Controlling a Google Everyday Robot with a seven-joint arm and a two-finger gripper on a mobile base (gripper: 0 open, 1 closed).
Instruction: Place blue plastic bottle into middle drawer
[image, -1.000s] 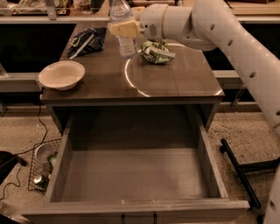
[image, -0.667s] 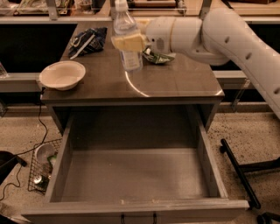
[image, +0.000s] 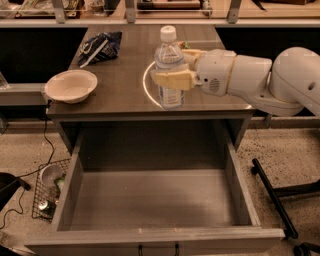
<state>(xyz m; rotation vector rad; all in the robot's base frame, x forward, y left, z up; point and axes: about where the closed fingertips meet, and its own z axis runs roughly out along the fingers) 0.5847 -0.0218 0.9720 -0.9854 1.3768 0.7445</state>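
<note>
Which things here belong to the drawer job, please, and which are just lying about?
Job: blue plastic bottle; pincer, shut around its middle above the tabletop; open middle drawer below.
Lying about: white bowl; dark blue snack bag.

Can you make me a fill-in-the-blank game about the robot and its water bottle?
1. The claw is shut on the blue plastic bottle, which has a ___ cap.
2. The bottle is held ___, with its cap pointing up.
3. The middle drawer below the cabinet top is pulled ___.
4. The bowl sits on the cabinet top, on the picture's ___ side of the bottle.

Missing words: white; upright; open; left.
</note>
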